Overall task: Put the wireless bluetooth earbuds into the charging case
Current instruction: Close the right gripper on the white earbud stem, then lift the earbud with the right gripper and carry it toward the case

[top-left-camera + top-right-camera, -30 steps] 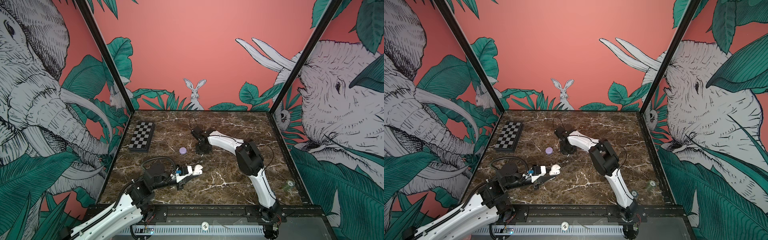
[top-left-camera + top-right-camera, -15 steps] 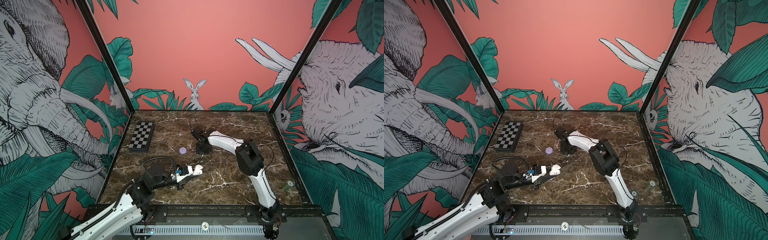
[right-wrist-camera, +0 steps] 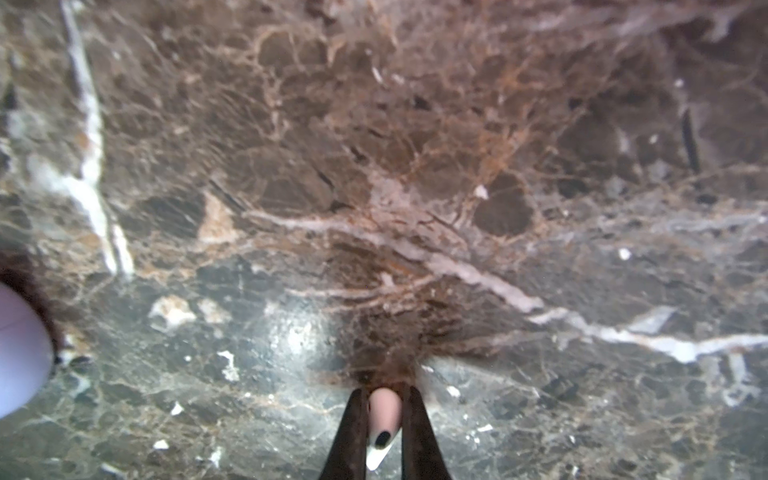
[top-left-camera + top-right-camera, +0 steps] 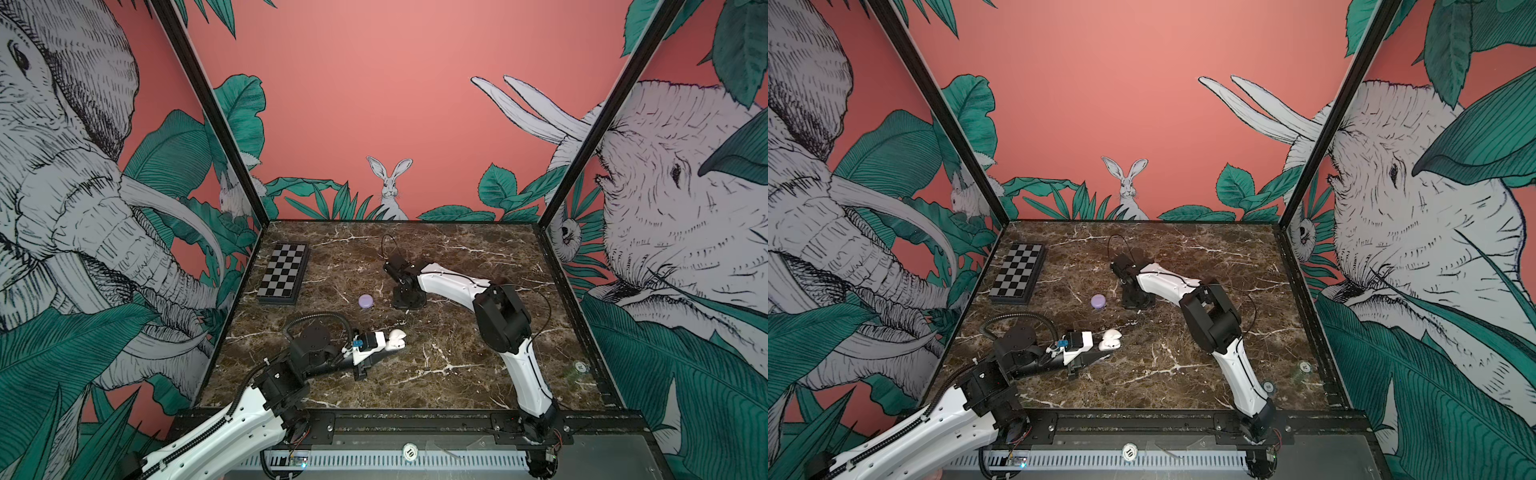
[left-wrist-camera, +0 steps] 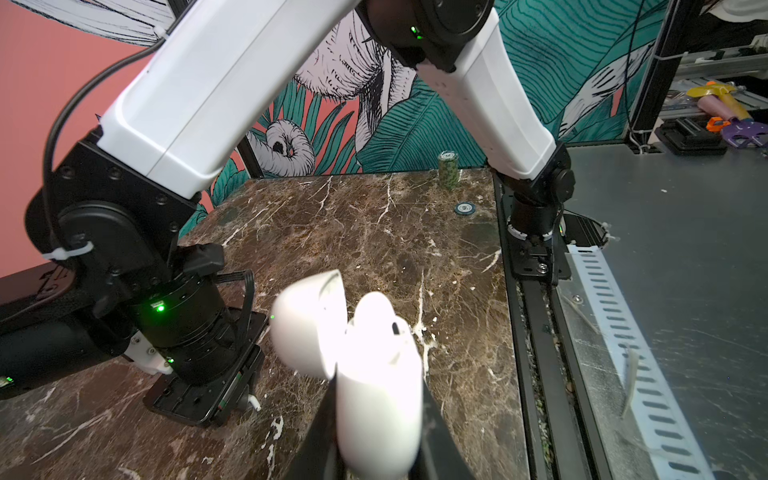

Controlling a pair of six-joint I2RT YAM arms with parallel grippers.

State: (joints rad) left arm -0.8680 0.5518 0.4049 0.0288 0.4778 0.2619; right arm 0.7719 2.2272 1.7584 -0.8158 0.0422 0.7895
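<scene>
My left gripper (image 4: 384, 343) is shut on a white charging case (image 4: 395, 338) (image 4: 1109, 338) with its lid open, held well above the table. In the left wrist view the case (image 5: 374, 374) is washed out by glare but an earbud shows inside it. My right gripper (image 4: 409, 300) (image 4: 1136, 301) points down at the marble near the middle. It is shut on a pale earbud (image 3: 384, 415) with a dark spot, pinched between the two dark fingers (image 3: 353, 432). A closed lilac case (image 4: 365, 300) (image 3: 16, 349) sits just left of it.
A folded chessboard (image 4: 284, 274) lies at the back left. Poker chips (image 4: 580, 366) (image 5: 449, 164) stand near the right front corner. The right arm (image 5: 249, 83) arches over the table beyond the left gripper. A black rail (image 4: 415, 424) borders the front edge.
Neither arm has visibly moved in the top views. The right gripper's jaws have drawn together onto the earbud.
</scene>
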